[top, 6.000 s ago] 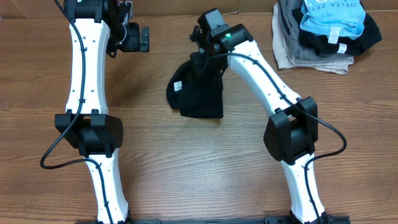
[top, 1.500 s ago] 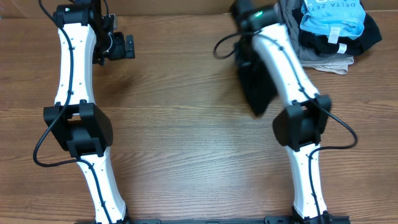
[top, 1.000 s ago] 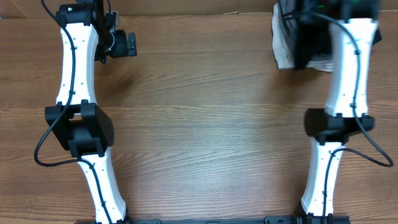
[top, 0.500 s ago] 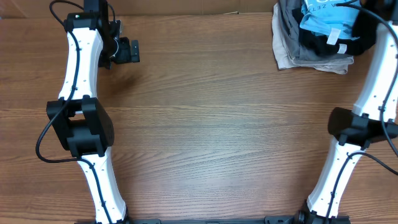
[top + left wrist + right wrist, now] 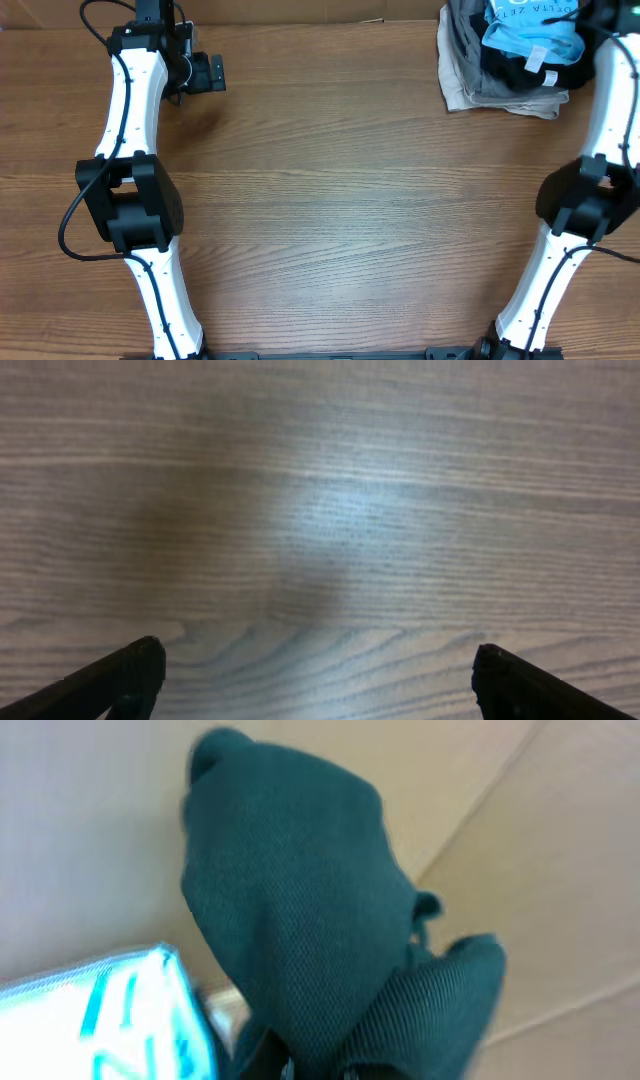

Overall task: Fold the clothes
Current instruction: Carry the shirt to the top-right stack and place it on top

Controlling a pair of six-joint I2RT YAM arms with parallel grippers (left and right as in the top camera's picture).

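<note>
Although the overhead view cannot separate it from the other dark cloth in the pile of garments (image 5: 515, 55) at the far right corner of the table (image 5: 350, 200), the black short-sleeved T-shirt of thin soft fabric (image 5: 300, 920) fills the right wrist view, bunched close to the lens and right next to the pile's light-blue garment with dark lettering (image 5: 530, 22); it looks to be at the pile, not out on bare wood; the white right arm (image 5: 612, 110) reaches up along the pile's right side, and the right hand is hidden by the cloth, but its fingers are clamped on the shirt; the left hand (image 5: 210, 72) hovers well apart from the pile, across the table to its left, fingers spread wide with only wood grain between them; the shirt is too crumpled to give a long axis; by my judgement the right arm is far nearer, so the next move with the shirt falls to it; the grey and beige garments (image 5: 470, 88) sit at the pile's near left edge.
</note>
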